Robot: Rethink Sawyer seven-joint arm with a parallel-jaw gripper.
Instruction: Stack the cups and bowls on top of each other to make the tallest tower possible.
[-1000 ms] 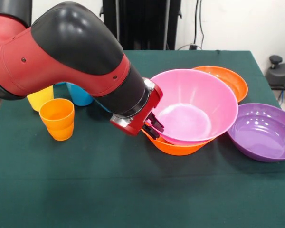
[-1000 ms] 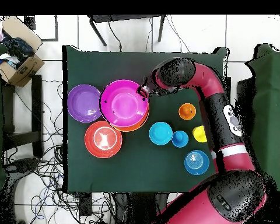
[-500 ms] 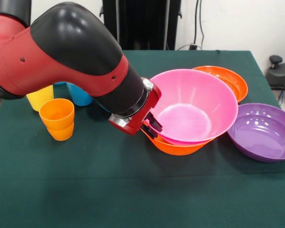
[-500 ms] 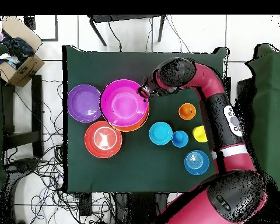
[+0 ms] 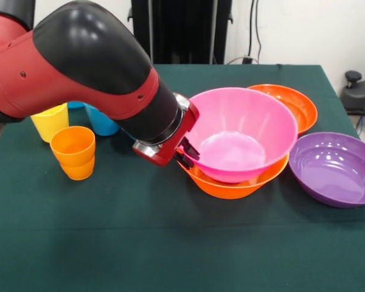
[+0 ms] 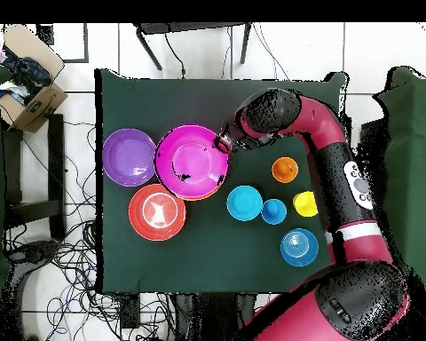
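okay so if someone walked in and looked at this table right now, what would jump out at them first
The bulky red and black arm fills the front view's left side, its gripper at the rim of the large pink bowl. That bowl sits nested in the large orange bowl near the table's middle. A wide purple bowl lies just to the right, and an orange cup stands at the left.

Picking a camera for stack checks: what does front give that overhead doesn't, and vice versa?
Front only: the pink bowl seen side-on, seated inside the large orange bowl.
Overhead only: the shallow light blue bowl and cardboard box off the table.
Both: the gripper at the pink bowl's rim, purple bowl, red-orange bowl, orange cup, yellow cup, small blue cup.
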